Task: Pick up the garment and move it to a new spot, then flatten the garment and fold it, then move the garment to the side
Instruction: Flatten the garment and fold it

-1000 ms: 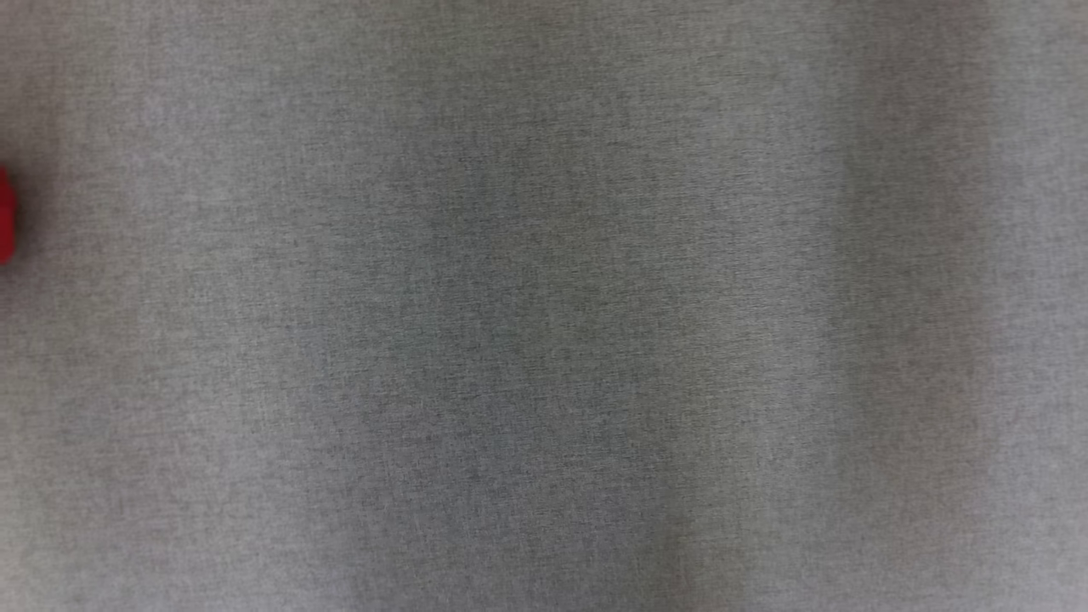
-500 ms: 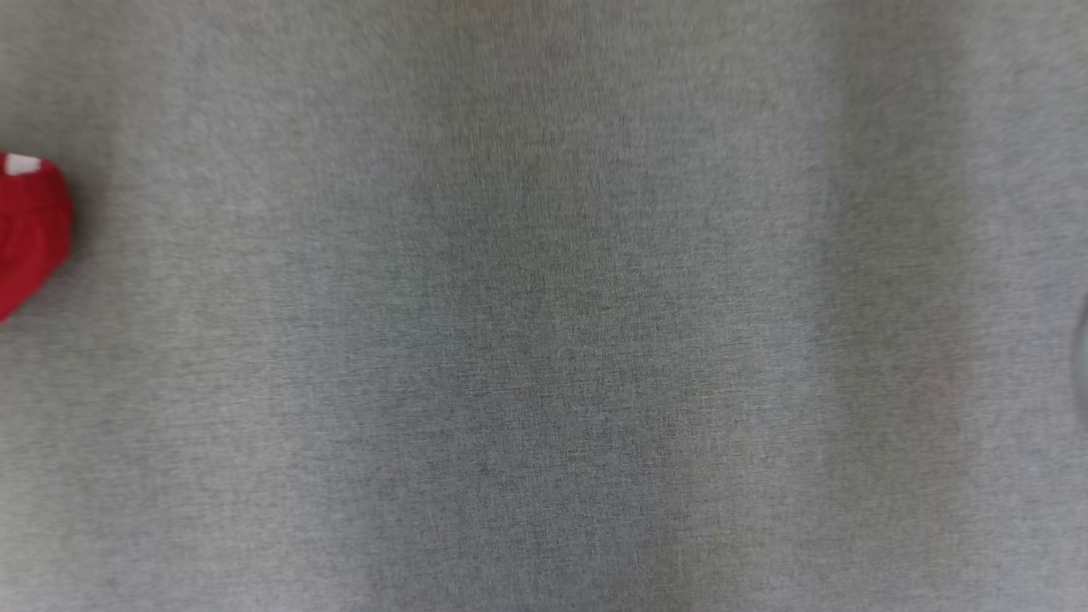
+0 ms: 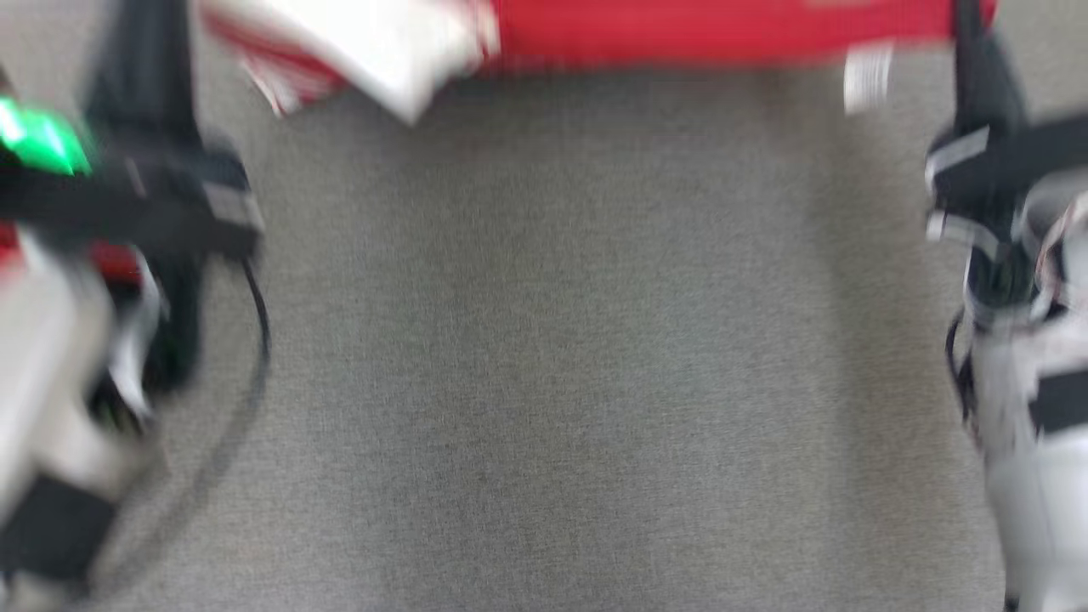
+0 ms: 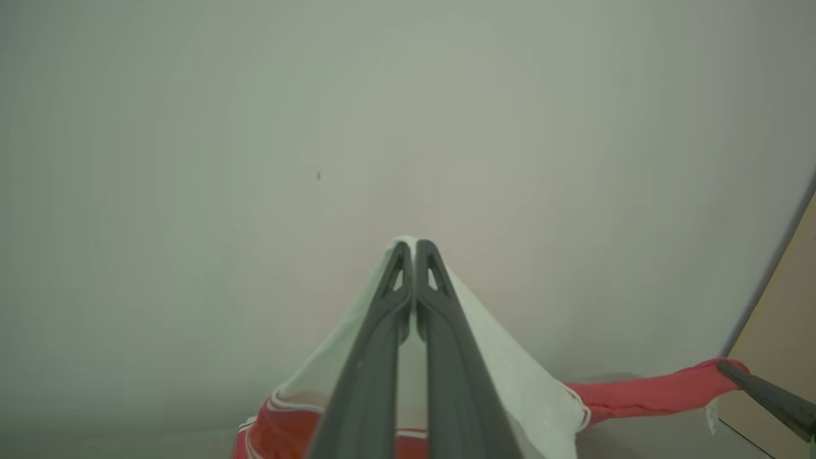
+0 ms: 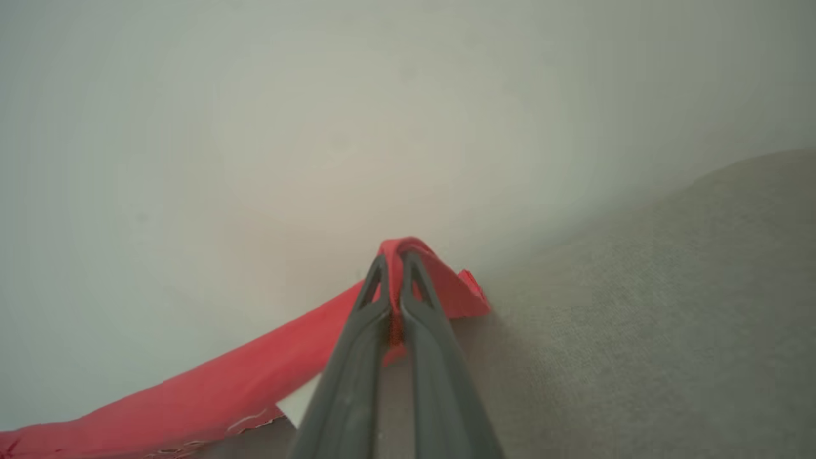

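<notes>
In the head view, which is smeared by blur, the garment (image 3: pixel 697 30) is a red and white piece stretched crosswise along the top edge. Its long axis runs from the robot's left to its right. The white part hangs toward the left end and the red band fills the rest. The frame cuts off its upper part, so its full shape is hard to make out. The left fingers (image 3: pixel 140 51) rise beside its white end and the right fingers (image 3: pixel 977 59) at its red end. The grey worktop (image 3: pixel 544 357) lies below.

In the left wrist view the left fingers (image 4: pixel 394 306) are pressed together, pinching a white corner of the garment (image 4: pixel 497 376) between their tips. The white panel drapes down from the tips on both sides. A red strip runs off to the right to one of the right fingers (image 4: pixel 771 398) at the frame edge.

In the right wrist view the right fingers (image 5: pixel 376 312) are closed tight on a red fold of the garment (image 5: pixel 191 395) at their tips. From there the red band slants away to the lower left, and the frame cuts off its far end. The worktop (image 5: pixel 637 319) shows on the right.
</notes>
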